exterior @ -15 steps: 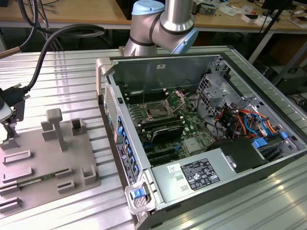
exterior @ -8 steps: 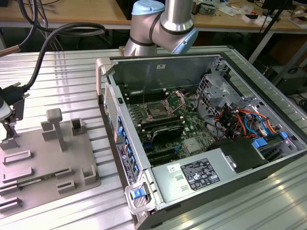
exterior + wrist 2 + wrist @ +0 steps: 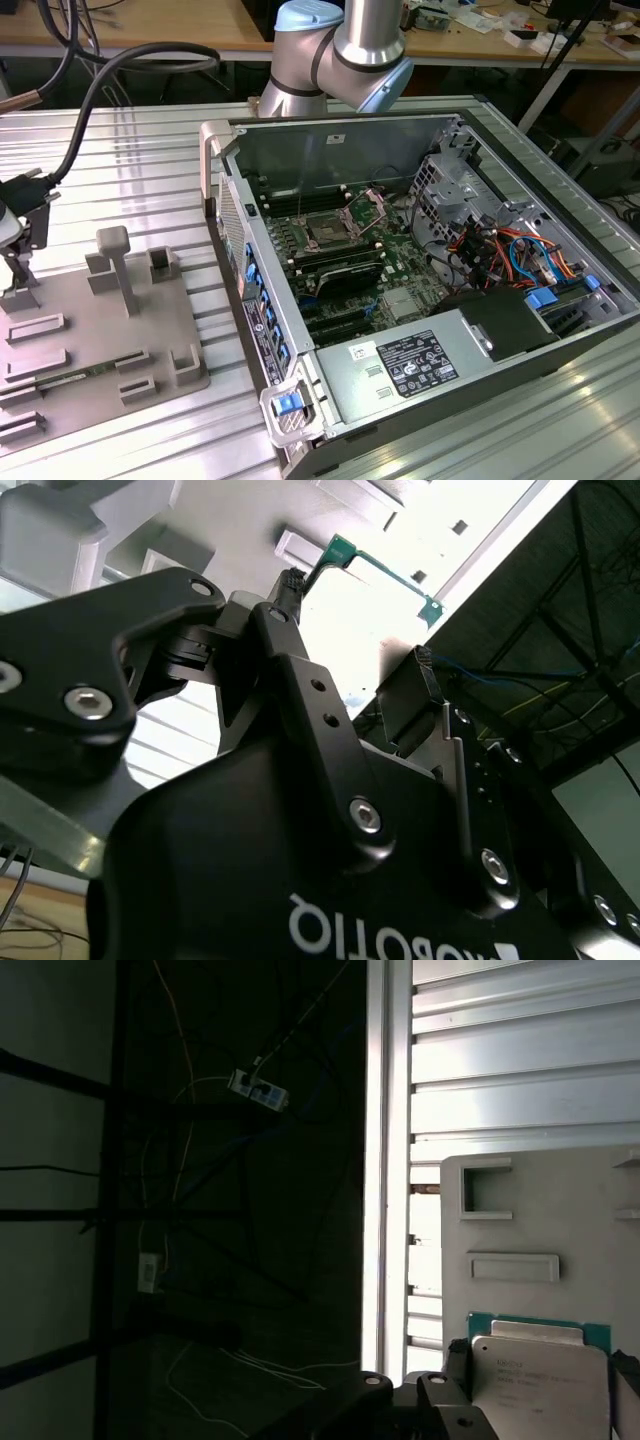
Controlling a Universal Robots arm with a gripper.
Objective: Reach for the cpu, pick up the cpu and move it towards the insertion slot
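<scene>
Note that the cpu [image 3: 540, 1380] is held flat above the grey tray [image 3: 70, 300] with its pale metal top facing up. You can judge that this hold has two opposite edges in a pinch from above. The gripper [image 3: 357, 620] hangs over the chip, at the exterior view's left edge. Its fingers [image 3: 458, 1360] stand closed on it, one against each of those edges, so the chip sits between them. Clamping is evident: treat the gripper as closed on the cpu, holding it, and observe that the chip is lifted off the tray. The tray's raised frames probably keep each part in a fixed place; in the first wrist view you count two of them near the cpu, one square and one long. The insertion slot [image 3: 328, 231] is well apart from the chip, inside the computer case [image 3: 340, 135] to the exterior view's right of the tray. The case lies on its side with the panel off, so the green board faces upward toward the arm [image 3: 350, 50]. The slot's bracket appears swung back, which would leave the dark centre free to receive the chip. Count: one cpu, one insertion slot, one tray, one case, one arm, one gripper with two fingers. Tray and case both rest on the ribbed metal table [image 3: 120, 160].
</scene>
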